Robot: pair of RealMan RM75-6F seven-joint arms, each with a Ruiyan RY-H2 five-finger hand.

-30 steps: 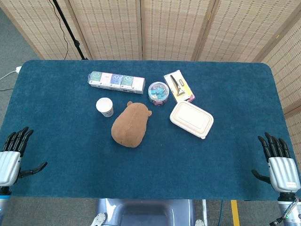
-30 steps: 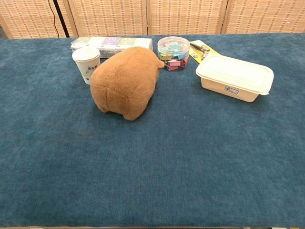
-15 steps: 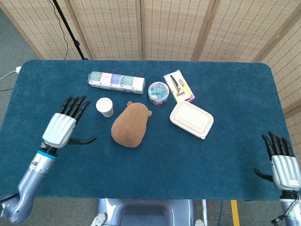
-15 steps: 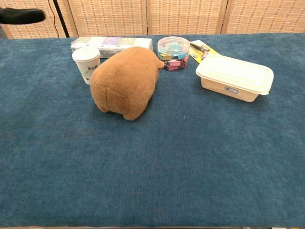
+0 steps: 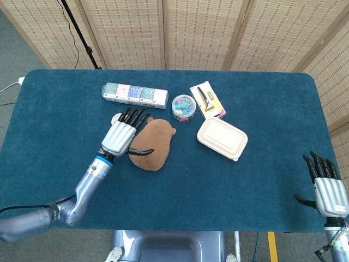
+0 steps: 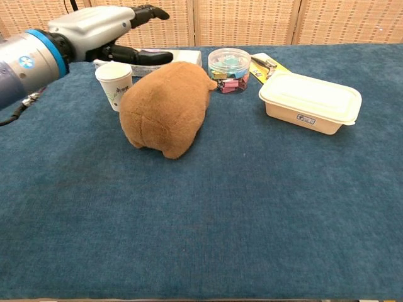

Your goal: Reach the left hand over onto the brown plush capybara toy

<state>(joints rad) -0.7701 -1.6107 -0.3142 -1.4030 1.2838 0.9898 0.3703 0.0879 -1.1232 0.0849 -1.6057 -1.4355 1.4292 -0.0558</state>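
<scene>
The brown plush capybara (image 5: pixel 154 145) (image 6: pixel 167 110) lies on the blue table, head toward the far side. My left hand (image 5: pixel 124 134) (image 6: pixel 101 34) hovers above the table just left of the toy, over the paper cup. Its fingers are spread and it holds nothing; the thumb (image 5: pixel 143 152) reaches out over the toy's left flank. In the chest view the hand sits clearly higher than the plush, not touching it. My right hand (image 5: pixel 326 185) rests with fingers apart at the table's near right corner, seen only in the head view.
A white paper cup (image 6: pixel 114 84) stands left of the toy, under my left hand. Behind it lies a long tea box (image 5: pixel 135 94). A clear tub of clips (image 5: pixel 185 107), a yellow tool pack (image 5: pixel 207 100) and a lidded cream food box (image 5: pixel 222 138) sit to the right.
My left arm has swung from the table's near left edge, rightward and forward, until the hand hangs beside the capybara. The right hand has barely shifted.
</scene>
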